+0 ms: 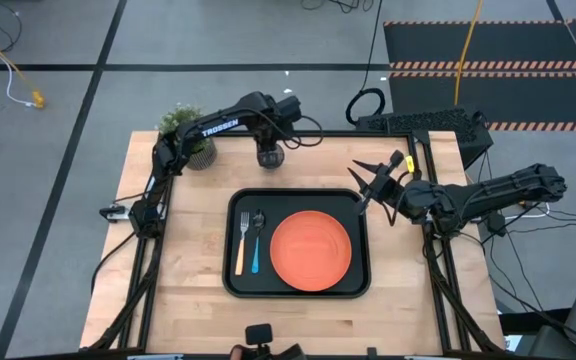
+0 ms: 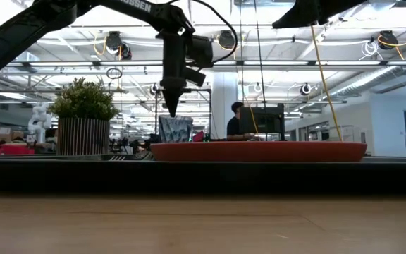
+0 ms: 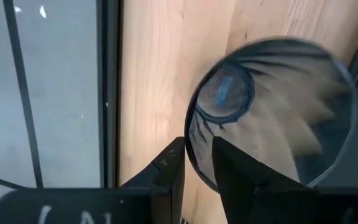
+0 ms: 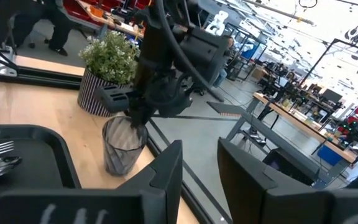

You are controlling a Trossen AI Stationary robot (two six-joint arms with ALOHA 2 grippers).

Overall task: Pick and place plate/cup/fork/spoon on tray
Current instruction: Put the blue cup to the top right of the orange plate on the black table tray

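Observation:
The dark translucent cup (image 1: 270,157) (image 4: 122,146) stands upright on its base on the wood near the table's far edge, beyond the black tray (image 1: 230,240). My left gripper (image 3: 197,168) (image 2: 171,111) points down at the cup's rim, slightly open. One finger is outside the wall (image 3: 190,146) and one is over the inside, and no touch shows. On the tray lie the orange plate (image 1: 311,250), the fork (image 1: 240,245) and the spoon (image 1: 256,245). My right gripper (image 1: 366,180) (image 4: 197,168) hovers open and level off the tray's far right corner, holding nothing.
A striped pot with a green plant (image 1: 190,135) (image 4: 107,71) stands at the far left, close beside the cup. The table's far edge and a black frame rail run just behind the cup. A person sits in the room behind the table (image 2: 237,120).

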